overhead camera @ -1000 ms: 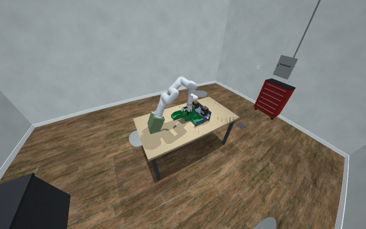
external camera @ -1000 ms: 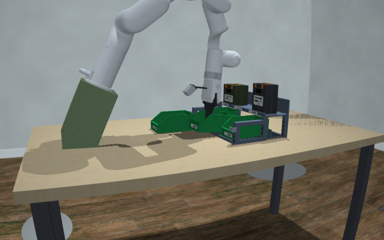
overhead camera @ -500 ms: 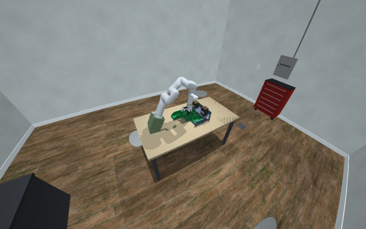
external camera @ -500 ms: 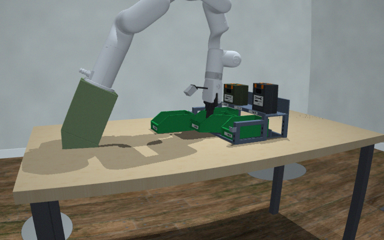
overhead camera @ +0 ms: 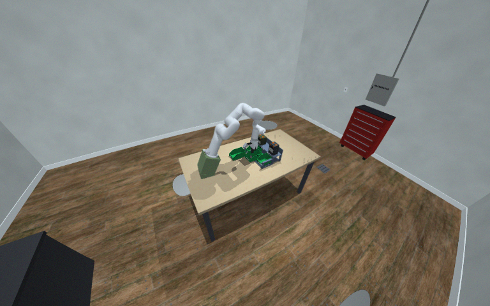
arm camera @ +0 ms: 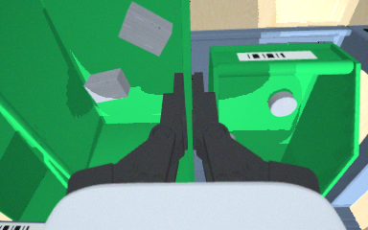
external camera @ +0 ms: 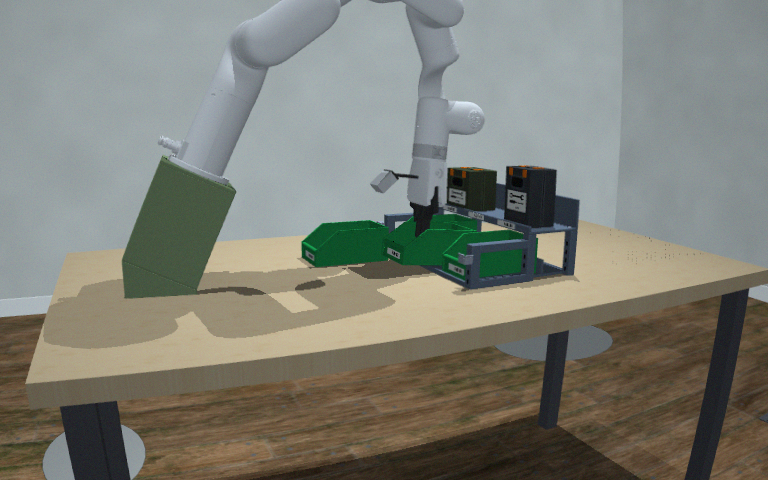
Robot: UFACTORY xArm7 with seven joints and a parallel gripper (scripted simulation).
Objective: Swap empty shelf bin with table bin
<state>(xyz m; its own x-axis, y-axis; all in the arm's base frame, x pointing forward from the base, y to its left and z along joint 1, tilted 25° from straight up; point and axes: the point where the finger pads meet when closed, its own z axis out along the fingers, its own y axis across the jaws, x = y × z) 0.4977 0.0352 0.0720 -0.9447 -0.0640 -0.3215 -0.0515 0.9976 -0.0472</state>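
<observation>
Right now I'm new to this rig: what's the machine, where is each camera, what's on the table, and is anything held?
It is a single white robot arm on a green base, bolted to a table. One camera looks down from high in the room, one from the side, and one from the wrist. On the table are a grey shelf, three green bins and two dark boxes. The gripper is shut on the side wall of the tilted middle bin, which holds grey blocks.

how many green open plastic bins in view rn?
3. Left green bin on the wooden table beside the blue-grey shelf; middle green bin at the shelf's front, wall pinched by the gripper; right green bin in the shelf. Another may hide behind.
</observation>
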